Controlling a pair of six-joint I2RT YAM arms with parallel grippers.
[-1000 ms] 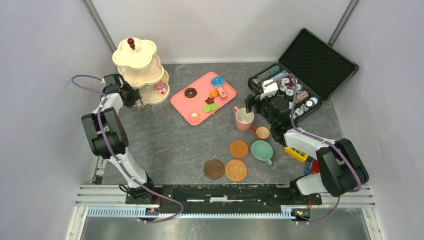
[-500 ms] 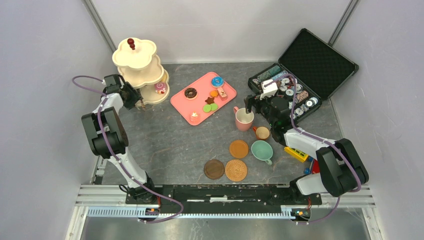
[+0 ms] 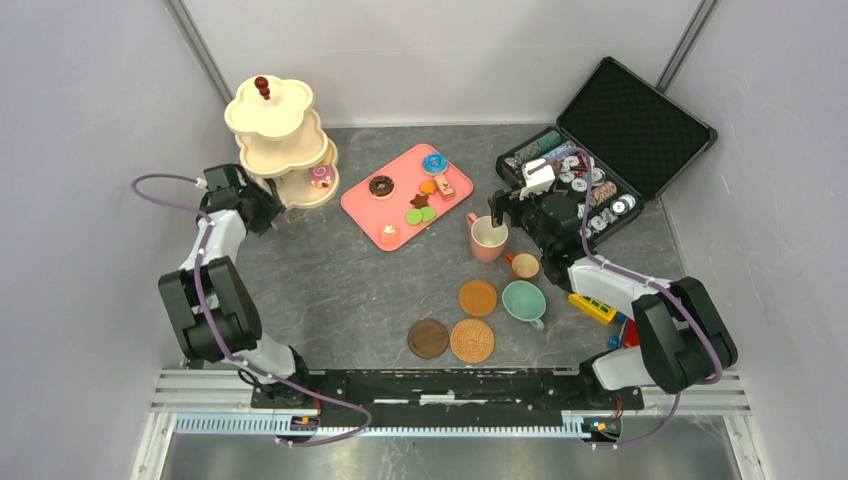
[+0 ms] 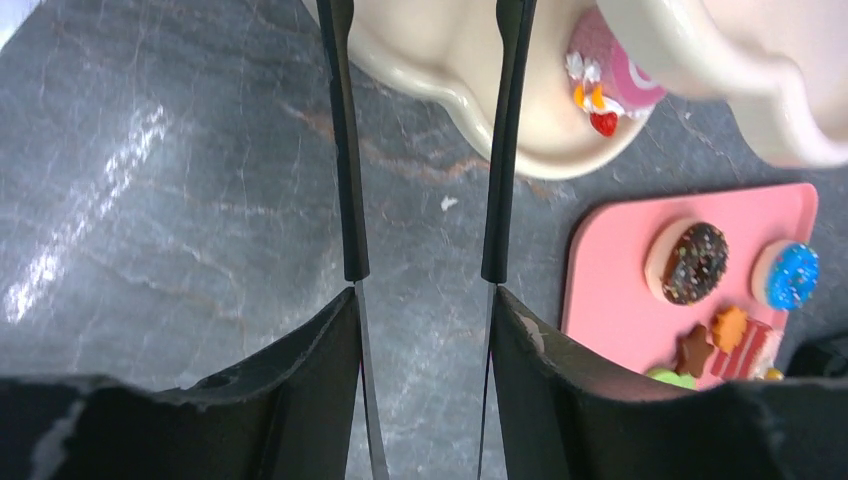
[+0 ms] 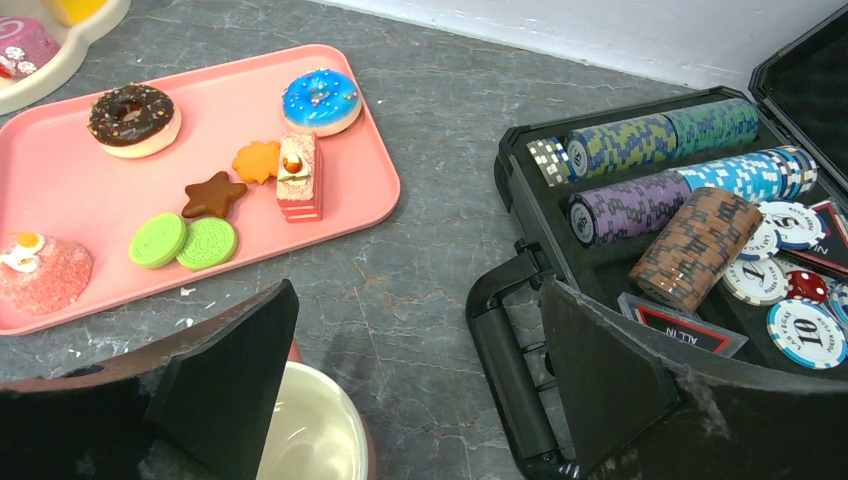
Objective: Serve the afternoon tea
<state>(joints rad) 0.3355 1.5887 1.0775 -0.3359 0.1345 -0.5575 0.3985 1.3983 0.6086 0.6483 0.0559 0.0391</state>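
The cream three-tier stand [image 3: 285,140] sits in the far left corner of the surface, with one pink roll pastry [image 3: 321,176] on its bottom tier. The other pastries lie on the pink tray [image 3: 358,207] near the middle of the far edge. The left claw [image 3: 280,210] hangs just beside the bottom tier's scalloped rim, half open and holding black tongs. Its wrist view shows bare surface and the tier's edge between the tongs' arms. A sideways swing toward the tray from here could catch that rim and shove or rock the stand. That would probably send the roll pastry off its tier.

The right claw [image 3: 497,215] hovers over the pink cup [image 3: 488,238], right of centre, spread as wide as it goes and holding nothing. In its wrist view one jaw sits over the cup's mouth and the other hangs toward the handle of the open poker chip case [image 3: 600,150]. A straight descent may knock that jaw against the case. A pinch on the thin cup wall alone could let the cup tilt or slip, and a drifting cup may bump the brown cup [image 3: 524,266] just beside it. The teal cup [image 3: 523,300] and the three coasters [image 3: 471,340] wait toward the near edge, with no cup on a coaster yet.
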